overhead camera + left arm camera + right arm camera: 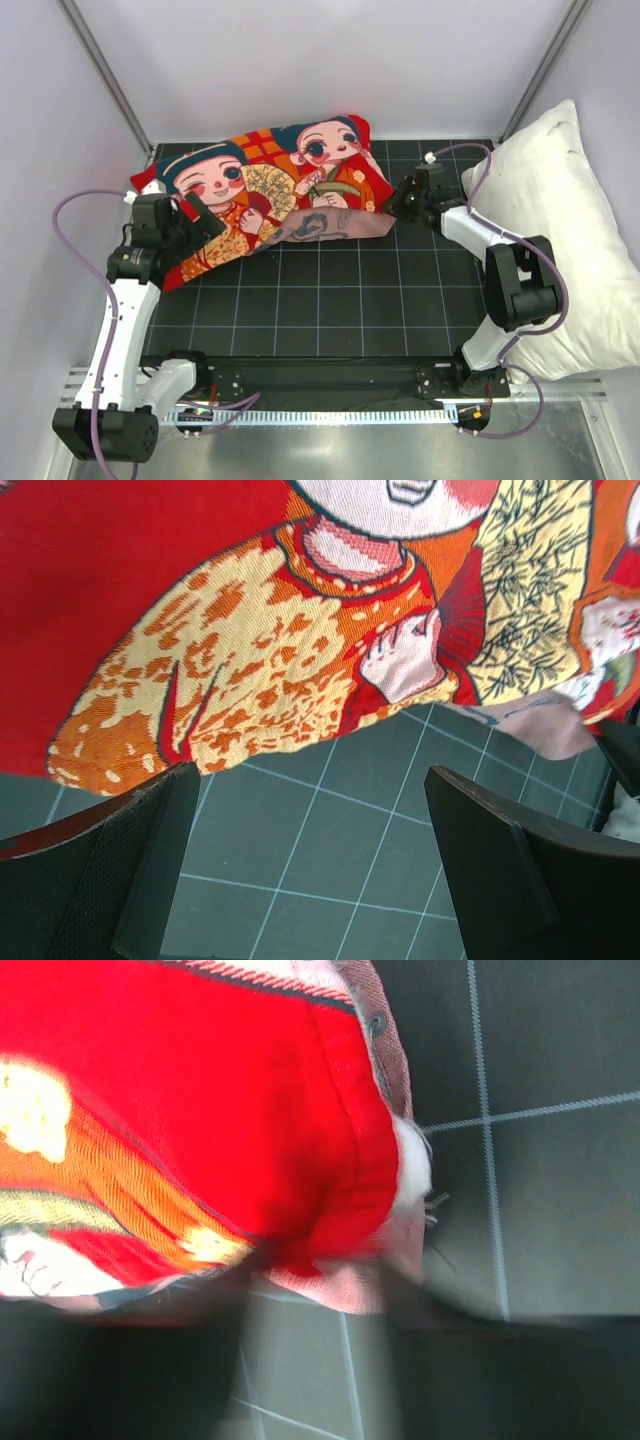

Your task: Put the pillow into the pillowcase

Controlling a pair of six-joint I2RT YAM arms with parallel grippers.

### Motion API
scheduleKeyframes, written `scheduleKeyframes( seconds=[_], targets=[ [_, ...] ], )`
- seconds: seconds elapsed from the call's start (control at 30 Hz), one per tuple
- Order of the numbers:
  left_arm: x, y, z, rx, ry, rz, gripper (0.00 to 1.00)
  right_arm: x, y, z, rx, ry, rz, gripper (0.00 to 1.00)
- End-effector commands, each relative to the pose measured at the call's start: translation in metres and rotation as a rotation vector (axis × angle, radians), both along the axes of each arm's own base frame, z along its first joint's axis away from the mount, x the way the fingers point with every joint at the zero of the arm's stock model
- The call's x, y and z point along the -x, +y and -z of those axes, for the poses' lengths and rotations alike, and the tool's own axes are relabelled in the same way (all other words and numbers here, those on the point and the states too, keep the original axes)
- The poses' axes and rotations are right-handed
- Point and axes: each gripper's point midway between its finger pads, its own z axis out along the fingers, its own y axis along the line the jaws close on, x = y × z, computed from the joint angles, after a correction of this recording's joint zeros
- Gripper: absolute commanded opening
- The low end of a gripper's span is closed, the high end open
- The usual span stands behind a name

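Left gripper [310, 777] spread wide, right gripper [398, 200] blurred beyond telling, the pillow [412, 1165] is still outside the pillowcase [270, 190].

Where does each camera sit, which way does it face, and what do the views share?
Top external: above and behind the arms, looking down on the mat, the pillowcase and a white pillow; both arms show, with the left gripper and right gripper.
Left wrist: on the left arm, facing the pillowcase's near edge; its open fingers frame the bottom.
Right wrist: on the right arm, close on the pillowcase's end; its own gripper is a dark blur.
Shared: all show pillowcase and mat.
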Motion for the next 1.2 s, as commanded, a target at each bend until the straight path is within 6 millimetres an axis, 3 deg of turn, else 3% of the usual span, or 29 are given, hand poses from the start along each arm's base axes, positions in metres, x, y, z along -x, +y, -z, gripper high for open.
scheduleKeyframes(
  seconds=[0.0, 0.07, 0.17, 0.2, 0.3, 0.33, 0.4, 0.43, 0.53, 0.6, 0.63, 0.73, 0.77, 0.8, 0.87, 0.93, 0.97, 1.0, 1.17],
  targets=[
    [0.003, 0.003, -0.023, 0.039, -0.082, -0.011, 1.00, -0.034, -0.002, -0.033, -0.082, -0.129, 0.080, 0.23],
    [0.007, 0.012, -0.023, 0.013, -0.077, -0.041, 1.00, -0.036, -0.025, -0.032, -0.049, -0.118, 0.150, 0.06],
    [0.011, 0.016, -0.022, -0.008, -0.077, -0.050, 1.00, -0.031, -0.072, -0.038, 0.008, -0.135, 0.284, 0.04],
    [0.012, 0.021, -0.022, -0.024, -0.079, -0.074, 1.00, -0.030, -0.091, -0.055, 0.038, -0.181, 0.345, 0.04],
    [0.013, 0.022, -0.013, -0.027, -0.054, -0.084, 1.00, -0.019, -0.126, -0.078, 0.087, -0.247, 0.428, 0.04],
    [0.013, 0.023, -0.010, -0.025, -0.042, -0.090, 1.00, -0.013, -0.138, -0.101, 0.104, -0.304, 0.470, 0.04],
    [0.015, 0.025, -0.001, -0.029, -0.022, -0.103, 1.00, -0.002, -0.148, -0.116, 0.131, -0.353, 0.501, 0.04],
    [0.015, 0.025, 0.002, -0.026, -0.018, -0.109, 1.00, 0.006, -0.155, -0.135, 0.140, -0.404, 0.531, 0.04],
    [0.017, 0.033, 0.011, -0.018, -0.008, -0.151, 1.00, 0.016, -0.161, -0.137, 0.149, -0.421, 0.561, 0.04],
    [0.016, 0.033, 0.013, -0.007, -0.010, -0.161, 1.00, 0.018, -0.155, -0.131, 0.130, -0.403, 0.535, 0.04],
    [0.016, 0.033, 0.017, -0.005, -0.001, -0.163, 1.00, 0.018, -0.166, -0.127, 0.125, -0.384, 0.562, 0.04],
    [0.015, 0.033, 0.021, -0.006, 0.010, -0.166, 1.00, 0.018, -0.167, -0.115, 0.105, -0.344, 0.548, 0.04],
    [0.014, 0.034, 0.020, -0.016, 0.008, -0.166, 1.00, 0.018, -0.158, -0.115, 0.084, -0.344, 0.493, 0.33],
    [0.015, 0.036, 0.020, -0.025, 0.007, -0.169, 1.00, 0.018, -0.153, -0.116, 0.080, -0.347, 0.457, 0.55],
    [0.015, 0.039, 0.018, -0.045, -0.004, -0.170, 1.00, 0.023, -0.137, -0.114, 0.054, -0.326, 0.371, 0.90],
    [0.016, 0.040, 0.015, -0.068, -0.011, -0.152, 1.00, 0.029, -0.126, -0.118, 0.025, -0.344, 0.313, 0.94],
    [0.016, 0.034, 0.015, -0.052, -0.011, -0.118, 1.00, 0.034, -0.118, -0.109, 0.003, -0.334, 0.277, 0.95],
    [0.016, 0.028, 0.014, -0.048, -0.014, -0.072, 1.00, 0.038, -0.097, -0.127, -0.060, -0.416, 0.167, 0.95],
    [0.020, -0.009, 0.017, 0.074, -0.010, 0.092, 1.00, 0.056, -0.047, -0.121, -0.134, -0.435, -0.038, 0.92]
  ],
)
